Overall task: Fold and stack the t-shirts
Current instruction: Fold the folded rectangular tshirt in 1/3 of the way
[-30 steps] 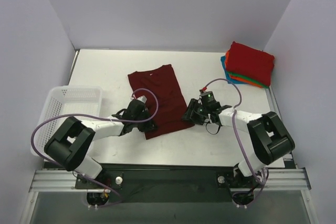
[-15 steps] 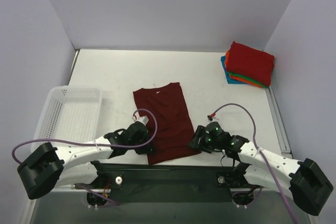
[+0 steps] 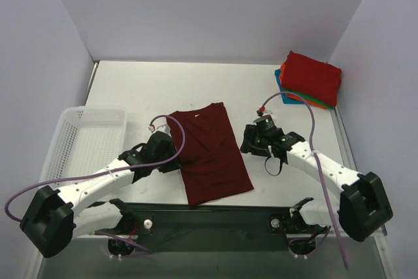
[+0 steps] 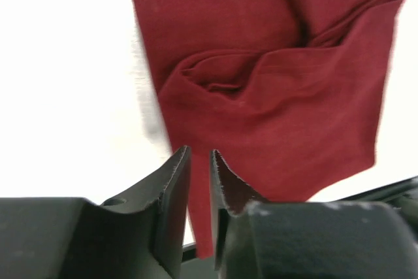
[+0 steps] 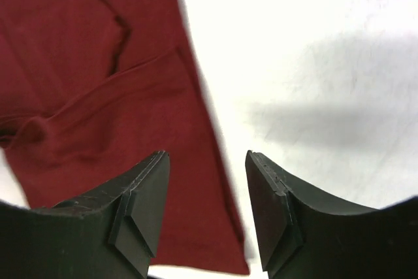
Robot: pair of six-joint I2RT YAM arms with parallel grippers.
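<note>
Maroon t-shirt (image 3: 209,151) slid nearer; wrist views show left gripper (image 4: 198,153) ajar, right gripper (image 5: 206,155) spread.

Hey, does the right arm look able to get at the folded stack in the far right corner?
Probably yes. The right gripper, open and empty beside the maroon shirt, has only bare table between it and the folded stack, which sits on that arm's own side.
</note>
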